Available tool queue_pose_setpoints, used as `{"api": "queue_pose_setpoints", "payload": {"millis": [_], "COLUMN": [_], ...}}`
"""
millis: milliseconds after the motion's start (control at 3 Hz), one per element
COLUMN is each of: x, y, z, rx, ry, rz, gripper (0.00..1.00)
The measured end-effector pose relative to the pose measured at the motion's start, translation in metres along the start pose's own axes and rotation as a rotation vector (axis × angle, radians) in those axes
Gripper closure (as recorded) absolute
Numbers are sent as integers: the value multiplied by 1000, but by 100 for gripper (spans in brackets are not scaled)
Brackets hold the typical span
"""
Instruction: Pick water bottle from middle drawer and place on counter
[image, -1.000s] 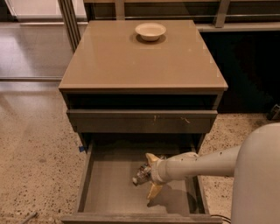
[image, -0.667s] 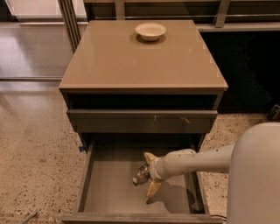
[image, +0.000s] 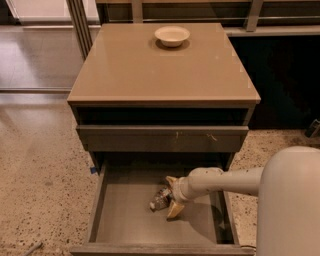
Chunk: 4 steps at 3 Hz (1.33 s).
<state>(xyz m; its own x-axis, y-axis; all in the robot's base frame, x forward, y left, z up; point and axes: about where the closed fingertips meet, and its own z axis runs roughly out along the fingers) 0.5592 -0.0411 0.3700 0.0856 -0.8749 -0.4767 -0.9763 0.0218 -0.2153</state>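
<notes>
Robot body: one, pale and rounded, filling the lower right of the frame.
Counter: one, a glossy tan top in the upper middle of the frame.
Drawers: two. The upper drawer is shut, its front at mid-frame. The drawer below it is pulled out at bottom centre, with its grey floor showing.
Arm: one, reaching left from the body over the drawer's right wall.
Bowl: one, white, at the back of the counter, top centre of the frame.
Gripper: one, inside the drawer, right of its middle. Its two tan fingers are spread wide, one above the bottle in the frame and one below.
Bottle: one, clear, lying on its side on the drawer floor, lower centre. Its right end sits between the fingers. I cannot tell whether they touch it.
Change: the gripper has edged slightly left, closer over the bottle, and more of the body shows at the right. The bottle, bowl and both drawers lie as before.
</notes>
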Motion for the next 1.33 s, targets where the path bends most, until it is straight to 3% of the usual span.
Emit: {"api": "queue_pose_setpoints", "payload": {"millis": [1000, 1333], "x": [0, 0], "y": [1, 1], "z": [0, 0], "rx": [-2, -2], "ry": [0, 0], "rz": [0, 0], "gripper": [89, 100]}}
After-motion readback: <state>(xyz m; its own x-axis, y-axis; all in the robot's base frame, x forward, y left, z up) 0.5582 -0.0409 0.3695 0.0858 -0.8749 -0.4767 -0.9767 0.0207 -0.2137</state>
